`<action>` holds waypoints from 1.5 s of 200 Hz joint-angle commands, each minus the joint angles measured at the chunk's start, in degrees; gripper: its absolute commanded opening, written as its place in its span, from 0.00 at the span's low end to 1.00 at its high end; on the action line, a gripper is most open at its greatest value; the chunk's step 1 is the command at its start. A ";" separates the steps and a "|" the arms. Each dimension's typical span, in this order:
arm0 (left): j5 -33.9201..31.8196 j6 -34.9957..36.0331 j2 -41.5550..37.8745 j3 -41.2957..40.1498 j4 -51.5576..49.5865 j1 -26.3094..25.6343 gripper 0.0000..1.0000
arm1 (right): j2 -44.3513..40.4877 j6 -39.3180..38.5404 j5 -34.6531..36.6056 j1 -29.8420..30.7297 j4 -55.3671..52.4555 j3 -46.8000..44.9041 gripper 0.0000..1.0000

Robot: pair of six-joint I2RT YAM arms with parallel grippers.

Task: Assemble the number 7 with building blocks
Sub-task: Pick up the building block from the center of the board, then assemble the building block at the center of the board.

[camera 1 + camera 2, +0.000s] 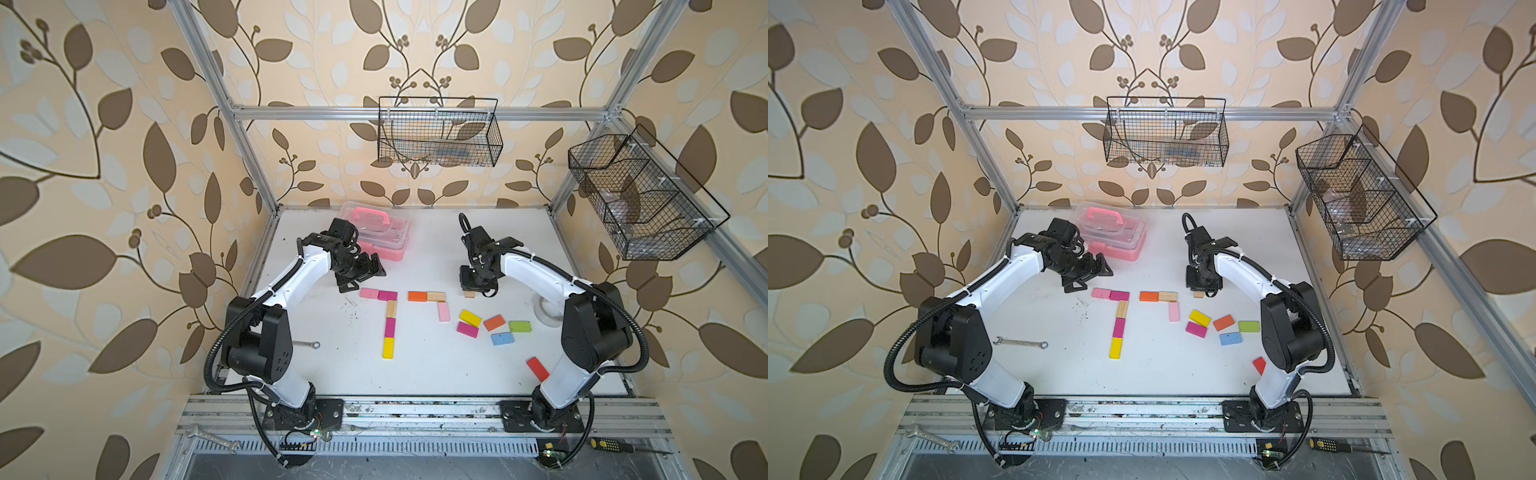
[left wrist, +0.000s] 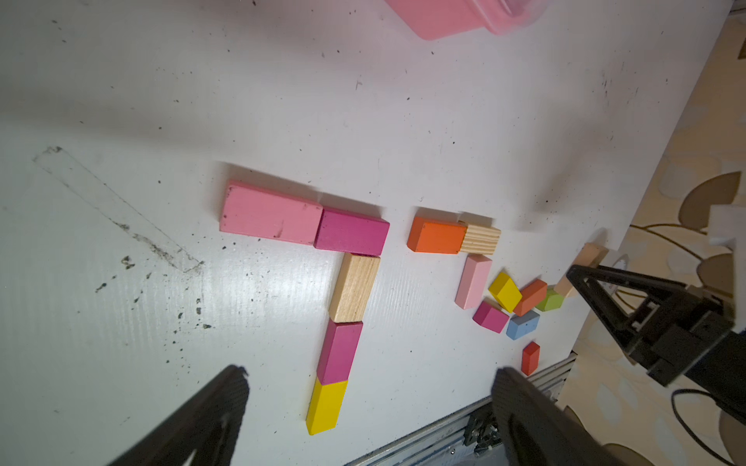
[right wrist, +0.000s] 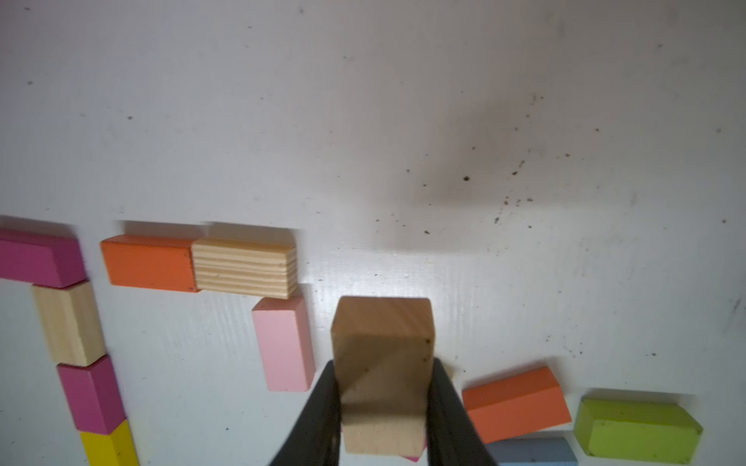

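At the left of the white counter [image 1: 436, 374] lies a wrench [image 1: 305, 344]. Next comes the left claw [image 1: 365, 276], up above the counter, its two fingers [image 2: 202, 423] spread wide with nothing in them. A pink case [image 1: 376, 232] sits behind it. Right of the left claw lies the number 7 [image 1: 390, 320], all put together: a pink block [image 1: 369, 293] and a dark pink block [image 1: 387, 295] touch end to end for the top bar, and a wood block [image 1: 391, 308], a second dark pink block [image 1: 390, 327] and a yellow block [image 1: 388, 347] go down from its right end. Next is another shape: an orange block [image 1: 417, 296] touching a stripy wood block [image 1: 436, 296], with a pale pink block [image 1: 444, 311] going down under the stripy one. Right of that, the right claw [image 3: 383, 383] is squeezed tight on a plain wood block [image 3: 383, 335], pinching it from both sides. Then come a loose yellow block [image 1: 470, 318], a loose dark pink block [image 1: 467, 329], a tilted orange block [image 1: 494, 322], a blue block [image 1: 502, 338] and a green block [image 1: 520, 326], close together. A red block [image 1: 537, 368] lies alone near the front edge
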 commanded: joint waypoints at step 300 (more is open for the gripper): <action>5.81 -2.01 1.75 -7.10 15.25 4.05 0.98 | -3.81 6.64 -7.48 10.69 8.07 -19.27 0.22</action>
